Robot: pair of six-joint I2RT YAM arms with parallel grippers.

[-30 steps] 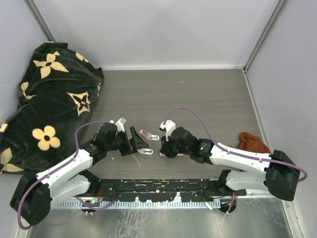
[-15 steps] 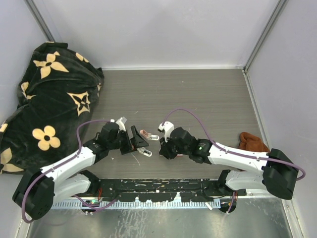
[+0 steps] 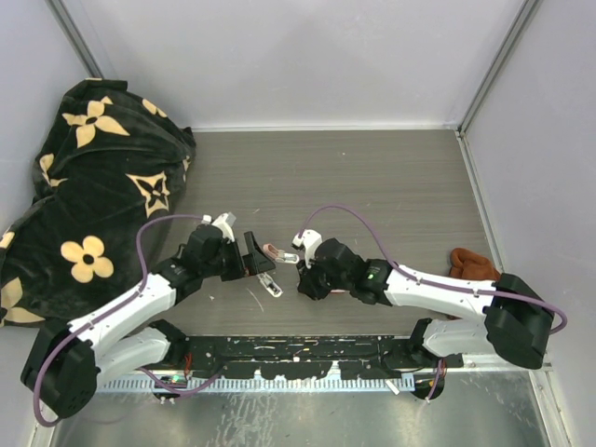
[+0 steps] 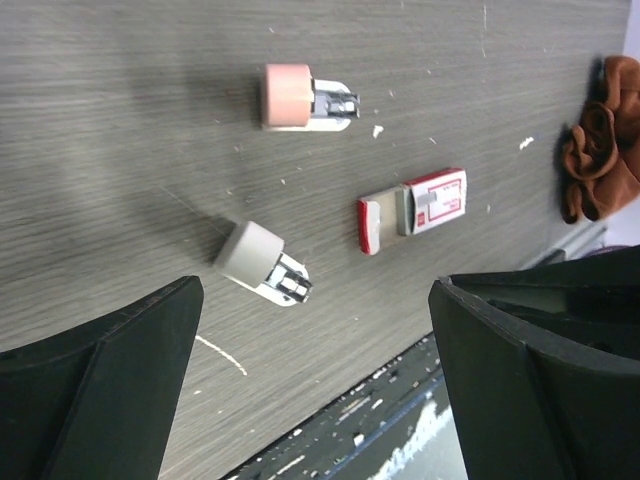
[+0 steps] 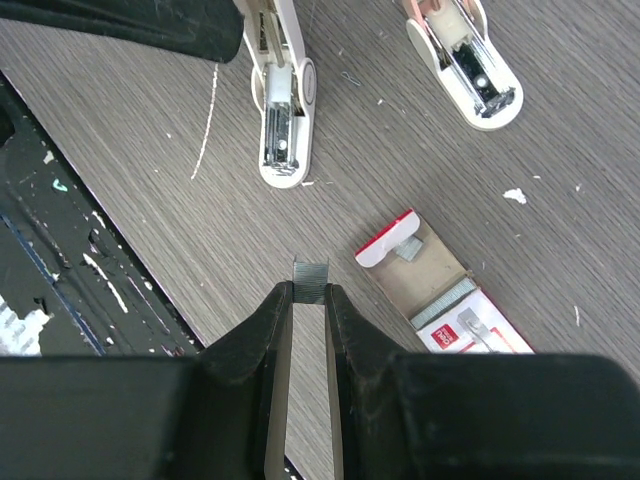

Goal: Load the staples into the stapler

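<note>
Staple strip (image 5: 311,271) pinched between the jaws of my right gripper (image 5: 308,296), above the table (image 5: 120,160). Its open box (image 5: 440,290) lies at three o'clock from the strip, a white stapler (image 5: 283,100) at twelve. My left gripper (image 4: 315,300) hangs with jaws spread wide apart.

The top camera sits above and behind my bases, facing down on the whole worktop (image 3: 372,177); my left wrist camera looks from higher up, my right from close; both share the staple box (image 4: 415,208) and staplers (image 4: 300,97) by the near edge.
</note>
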